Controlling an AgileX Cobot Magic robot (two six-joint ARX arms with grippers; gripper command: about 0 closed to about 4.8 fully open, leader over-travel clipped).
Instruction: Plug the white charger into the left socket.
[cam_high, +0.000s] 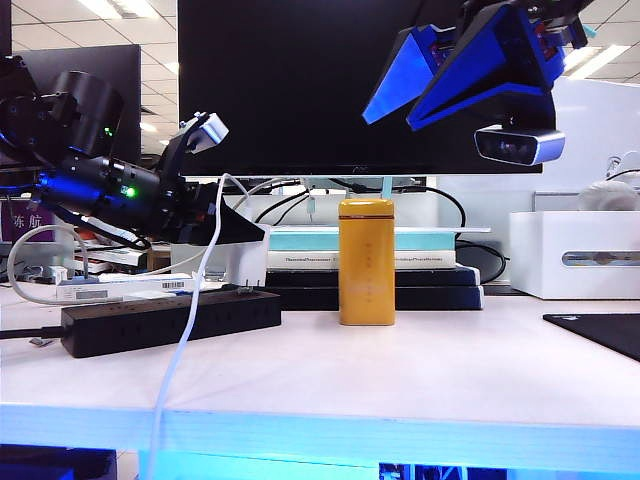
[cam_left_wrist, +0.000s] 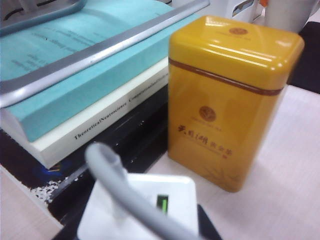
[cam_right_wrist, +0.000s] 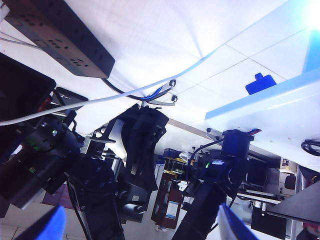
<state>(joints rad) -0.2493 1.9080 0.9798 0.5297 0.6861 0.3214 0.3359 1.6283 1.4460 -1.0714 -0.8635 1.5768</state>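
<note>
A large dark monitor (cam_high: 340, 85) fills the upper middle of the exterior view; fluorescent ceiling panels (cam_high: 110, 10) glow above the white table (cam_high: 400, 380).

Tin (cam_high: 366, 261) right of power strip (cam_high: 170, 320)

Exterior: low, table-level, frontal. Left wrist: close on yellow tin (cam_left_wrist: 230, 100), shared with exterior (cam_high: 366, 262).

The table (cam_high: 420, 370) in front of the power strip (cam_high: 170, 320) is lying bare. The yellow tin (cam_high: 366, 262) is standing just right of the strip's end, the book stack (cam_high: 300, 255) is crowding behind, and the white cable (cam_high: 185, 345) is draping across the strip.
</note>
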